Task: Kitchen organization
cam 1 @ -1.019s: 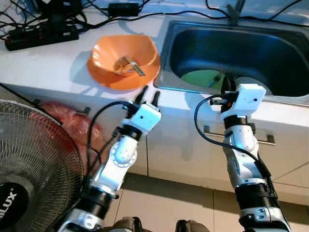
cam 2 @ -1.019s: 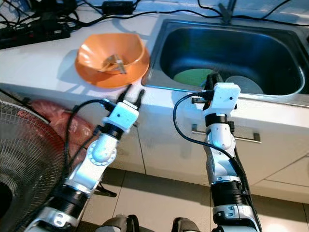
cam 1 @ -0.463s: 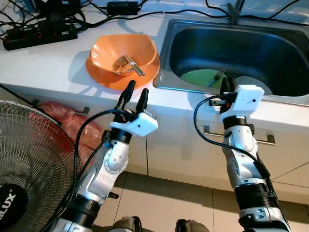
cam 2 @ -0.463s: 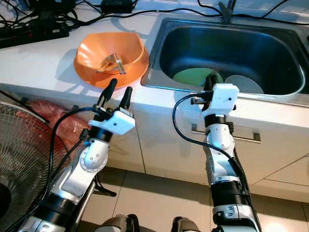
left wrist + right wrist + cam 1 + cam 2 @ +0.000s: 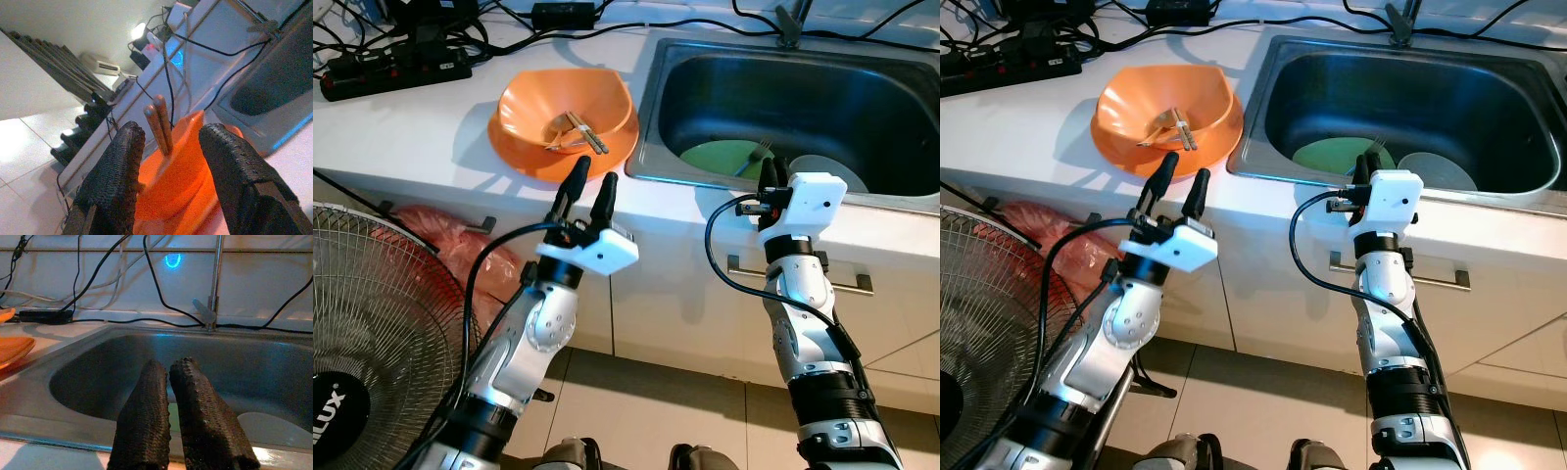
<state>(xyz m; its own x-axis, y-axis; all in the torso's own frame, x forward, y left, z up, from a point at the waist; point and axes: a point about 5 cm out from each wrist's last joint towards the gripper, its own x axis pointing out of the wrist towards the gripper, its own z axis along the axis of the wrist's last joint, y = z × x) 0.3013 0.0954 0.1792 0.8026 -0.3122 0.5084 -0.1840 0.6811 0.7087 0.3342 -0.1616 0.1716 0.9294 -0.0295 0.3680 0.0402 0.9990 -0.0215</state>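
Reaching toward an orange bowl [image 5: 566,122] on a white kitchen surface [image 5: 421,132], beside a steel sink [image 5: 783,108].

Sitting at the surface's front edge with chopsticks [image 5: 576,132] inside; hovering just short of it, left gripper [image 5: 590,184], fingers spread open; resting at the sink's near rim, right gripper [image 5: 770,175], fingers closed on nothing; lying in the basin, a green plate [image 5: 724,160].

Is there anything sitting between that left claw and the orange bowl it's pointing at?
Only the rim of the orange plate under the bowl: the left gripper, jaws open, sits just before the orange bowl holding chopsticks.
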